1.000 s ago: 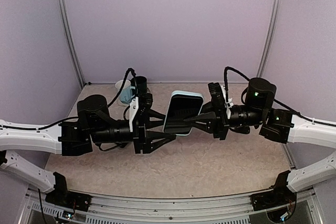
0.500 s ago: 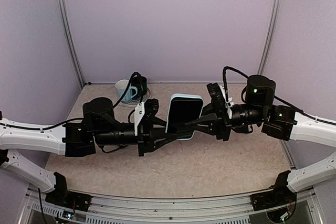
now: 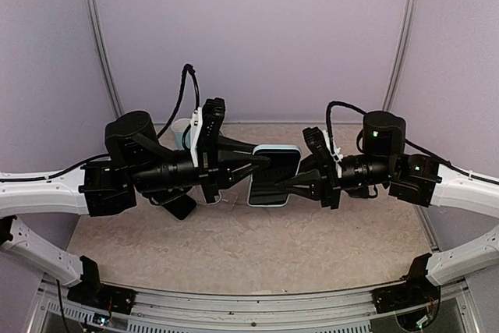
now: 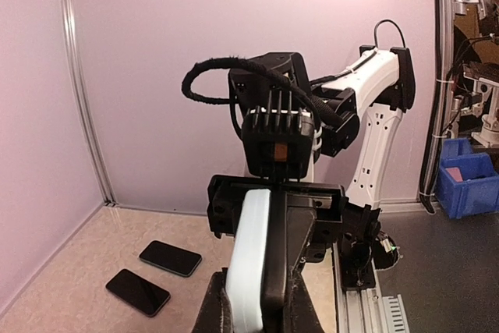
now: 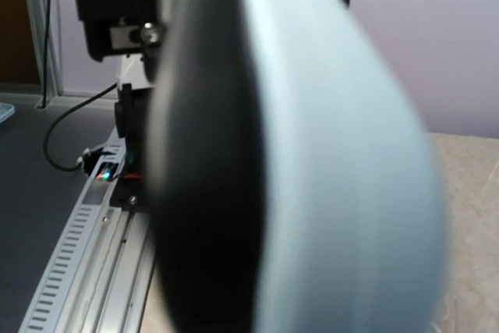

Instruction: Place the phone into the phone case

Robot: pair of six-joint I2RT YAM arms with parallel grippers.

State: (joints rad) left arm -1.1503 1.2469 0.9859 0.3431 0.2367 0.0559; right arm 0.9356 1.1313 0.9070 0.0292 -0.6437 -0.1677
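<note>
The left gripper [image 3: 261, 163] is pressed shut on the left edge of the case [image 3: 279, 148]. The right gripper [image 3: 282, 183] is pinched on its right edge, so it is held above the table's [image 3: 234, 247] middle. The phone [image 3: 281, 165] appears seated in the case, though the wrist views are edge-on or blurred, and two spare phones [image 4: 170, 257] are seen flat on the table.

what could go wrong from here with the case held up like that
The left end effector and right end effector both clamp the case in mid-air: opposing pulls could twist it or pop the phone loose. If either grip slips, it may drop onto the table.
</note>
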